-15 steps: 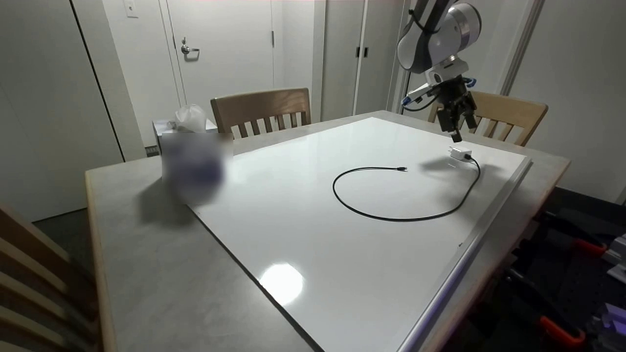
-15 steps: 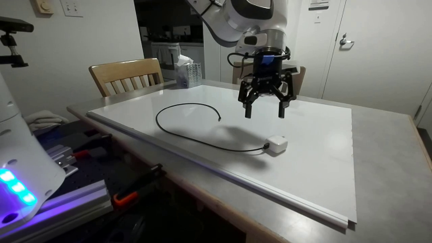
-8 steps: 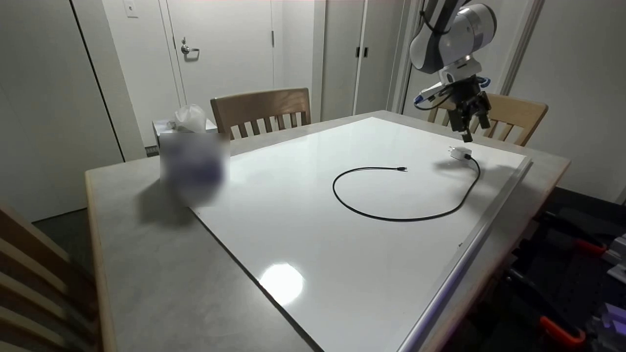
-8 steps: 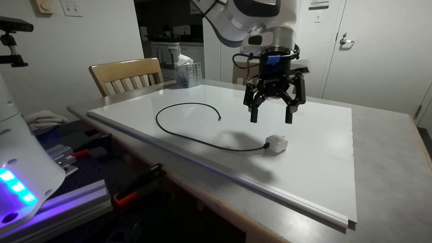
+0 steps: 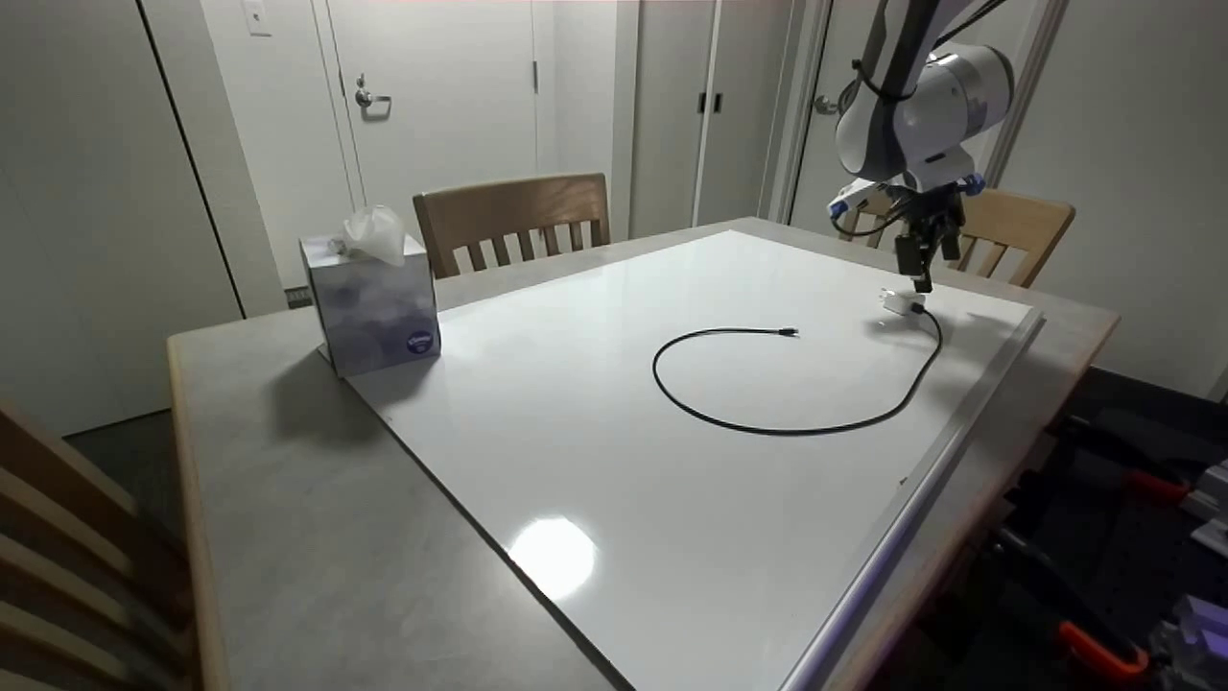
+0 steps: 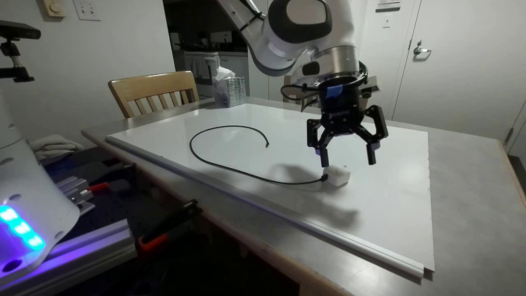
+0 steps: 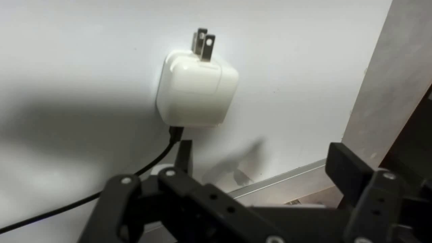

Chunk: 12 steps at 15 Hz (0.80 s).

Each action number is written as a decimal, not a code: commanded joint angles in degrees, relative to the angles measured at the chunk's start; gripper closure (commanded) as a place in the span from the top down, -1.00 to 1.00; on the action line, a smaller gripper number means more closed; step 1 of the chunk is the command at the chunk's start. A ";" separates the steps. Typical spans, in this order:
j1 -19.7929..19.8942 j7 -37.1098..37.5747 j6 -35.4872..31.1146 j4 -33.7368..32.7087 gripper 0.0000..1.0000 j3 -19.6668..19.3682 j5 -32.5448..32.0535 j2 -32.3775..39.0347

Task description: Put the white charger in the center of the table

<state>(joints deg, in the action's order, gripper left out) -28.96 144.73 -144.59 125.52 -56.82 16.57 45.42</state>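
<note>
White two-prong charger [image 7: 197,94]: lying on the glossy white panel [image 5: 614,461], towards one end of the table [image 6: 472,185], well off centre. Gripper [image 6: 348,163] has its fingers [image 6: 371,155] spread wide, no hold on anything; block isn't lined up in the gap. Wrist view: one finger near the cord plug [image 7: 176,133], contact can't be told.

Handling, best guess: light, rigid, slick plastic, could skid under a weak pinch. Shell likely tough; spare the metal prongs [image 7: 207,49]. Grab two opposite flat sides of the body, clear of prongs and plug. Black cord [image 5: 791,432] looks flexible, will probably drag and may twist the block.

Count: 1 charger, 2 prongs, 1 cord, 1 gripper with 2 fingers, 1 table, 1 panel, 1 Kleenex tissue box [image 5: 374,307], 3 slat-back chairs [image 5: 518,206] in an exterior view.
</note>
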 commanded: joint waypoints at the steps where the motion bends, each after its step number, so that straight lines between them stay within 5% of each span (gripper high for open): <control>1: 3.62 3.34 -0.64 0.50 1.00 3.10 -5.52 -4.50; 8: 9.91 4.40 -2.41 2.92 1.00 6.04 -5.46 -10.72; 12: 17.57 4.16 -6.98 4.45 1.00 12.79 -5.50 -15.77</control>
<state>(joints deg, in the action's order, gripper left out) -17.36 149.13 -146.83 127.28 -49.71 11.39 35.15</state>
